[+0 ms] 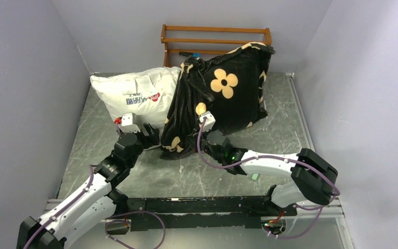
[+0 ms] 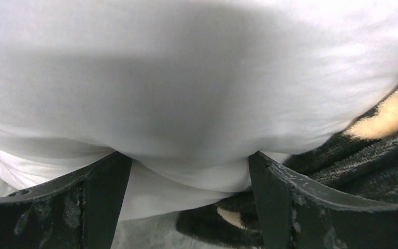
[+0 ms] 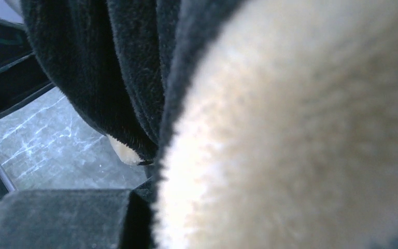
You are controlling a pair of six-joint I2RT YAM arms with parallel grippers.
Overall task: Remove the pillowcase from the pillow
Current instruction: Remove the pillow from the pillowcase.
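Note:
The white pillow lies at the back left with its red-and-black logo up, and its right part is still inside the black flowered pillowcase. My left gripper is open at the pillow's near edge. In the left wrist view the pillow bulges between the spread fingers, with the pillowcase at the right. My right gripper is shut on the pillowcase's lower front folds. The right wrist view is filled by the plush pillowcase and a cream motif, which hide most of the right gripper.
A wooden rack stands against the back wall behind the pillowcase. Grey walls close in both sides of the marbled grey table. A metal rail runs along the right edge. The arms' base bar spans the near edge.

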